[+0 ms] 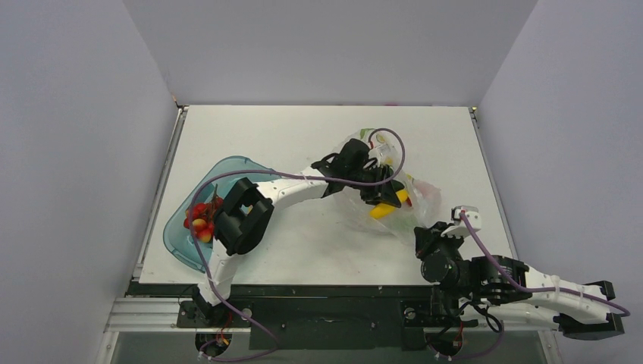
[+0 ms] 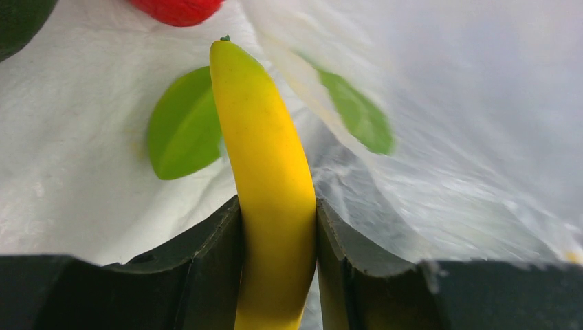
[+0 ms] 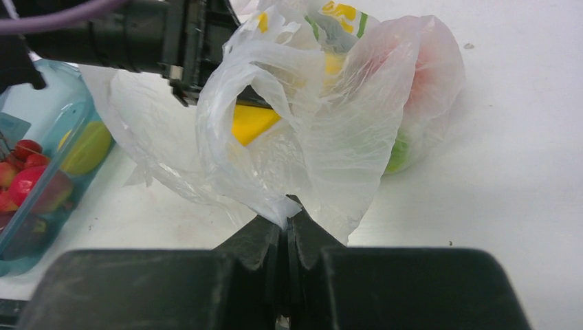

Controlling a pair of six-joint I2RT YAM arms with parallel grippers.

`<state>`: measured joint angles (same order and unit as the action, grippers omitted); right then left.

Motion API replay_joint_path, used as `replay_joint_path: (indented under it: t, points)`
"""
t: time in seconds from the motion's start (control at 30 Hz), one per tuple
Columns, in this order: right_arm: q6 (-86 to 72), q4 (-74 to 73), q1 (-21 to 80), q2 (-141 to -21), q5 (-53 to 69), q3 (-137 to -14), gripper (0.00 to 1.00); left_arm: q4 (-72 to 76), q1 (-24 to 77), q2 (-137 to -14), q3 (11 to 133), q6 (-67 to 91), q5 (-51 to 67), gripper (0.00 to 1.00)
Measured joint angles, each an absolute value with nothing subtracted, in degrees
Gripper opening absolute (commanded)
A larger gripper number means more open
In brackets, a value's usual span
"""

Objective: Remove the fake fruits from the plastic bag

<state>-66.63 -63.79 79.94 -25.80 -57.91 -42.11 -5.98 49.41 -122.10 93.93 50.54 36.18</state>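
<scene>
Nearest the bases, the right gripper (image 3: 287, 223) has its fingers closed tight on a gathered fold of the plastic bag (image 3: 330, 137), which lies on the table (image 1: 303, 129) towards its right side. That pinch is the anchor, so it should hold firm and low while the other arm works. Further in, the left gripper (image 2: 278, 234) is inside the bag, its jaws narrowed onto the banana (image 2: 265, 137) with both pads flat on its sides. The step in hand looks like drawing this fruit out. My advice is to pull back along the banana's own length towards the bag's mouth, slowly, so the thin film slides off rather than dragging with it; then carry it left to the teal tray (image 1: 182, 235), well apart from the bag.

The banana's long axis runs straight away from the left wrist, gripped near its lower end, its small dark stem tip pointing deeper into the bag, with a gentle bow to one side. Beyond it lie a green piece (image 2: 182, 124) and, furthest, a red fruit (image 2: 177, 8).
</scene>
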Motion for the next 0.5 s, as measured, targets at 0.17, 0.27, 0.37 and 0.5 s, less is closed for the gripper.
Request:
replay_joint_path:
  t: [0.17,0.27,0.37,0.5]
  points:
    - [-68.36,-65.25,79.94,-27.35,-59.29,-42.11,0.0,-5.8,49.04,-117.01,93.89,50.57,38.48,0.12]
    - [-68.69,-65.63,79.94,-27.31,-59.81,-42.11,0.0,-5.43,49.01,-113.6,93.8,50.59,39.94,0.12]
    - [-68.71,-66.0,79.94,-27.03,-60.36,-42.13,0.0,-5.26,48.99,-109.93,92.84,50.52,41.08,0.12]
    - [-68.69,-66.22,79.94,-26.7,-60.71,-42.19,0.0,-5.3,49.01,-106.17,90.39,50.33,41.8,0.09]
